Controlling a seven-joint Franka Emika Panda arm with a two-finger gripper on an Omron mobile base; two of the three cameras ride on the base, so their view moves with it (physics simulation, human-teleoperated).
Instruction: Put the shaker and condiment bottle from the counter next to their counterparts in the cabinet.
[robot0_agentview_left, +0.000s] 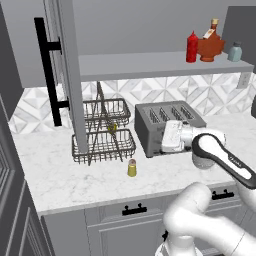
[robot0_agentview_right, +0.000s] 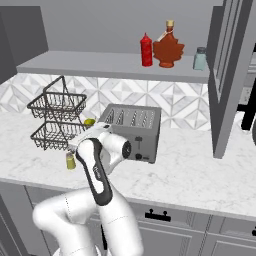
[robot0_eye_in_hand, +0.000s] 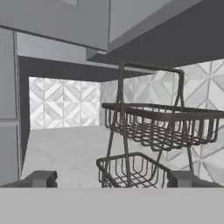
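The shaker (robot0_agentview_left: 132, 168), yellowish-green with a tan top, stands upright on the counter (robot0_agentview_left: 65, 175) just in front of the lower tier of the two-tier wire basket rack (robot0_agentview_left: 104, 135); from the right base view it shows (robot0_agentview_right: 71, 161) beside my forearm, at the foot of the same rack (robot0_agentview_right: 56, 120). The condiment bottle (robot0_agentview_left: 192, 47) is up on the cabinet (robot0_agentview_left: 165, 65) shelf, upright and just beside the wide dark-red leaf-shaped bottle (robot0_agentview_left: 210, 46), with the pale blue-grey shaker (robot0_agentview_left: 235, 51) a little farther along on the other side of that bottle. From the left the order reads red bottle (robot0_agentview_right: 146, 50), leaf-shaped bottle (robot0_agentview_right: 168, 49), blue-grey shaker (robot0_agentview_right: 200, 58). My gripper (robot0_eye_in_hand: 111, 178) holds nothing: its two dark finger tips (robot0_eye_in_hand: 40, 178) stand wide apart at the bottom of the hand view, with the rack (robot0_eye_in_hand: 162, 127) ahead of them and the tiled backsplash (robot0_eye_in_hand: 63, 103) behind. My hand hangs in front of the toaster (robot0_agentview_left: 167, 127), level with its side and above the counter. The cabinet door (robot0_agentview_left: 67, 75) with its long black bar handle (robot0_agentview_left: 47, 70) stands swung out above the rack. A small yellowish thing (robot0_agentview_left: 113, 126) lies behind the rack; I cannot tell what it is.
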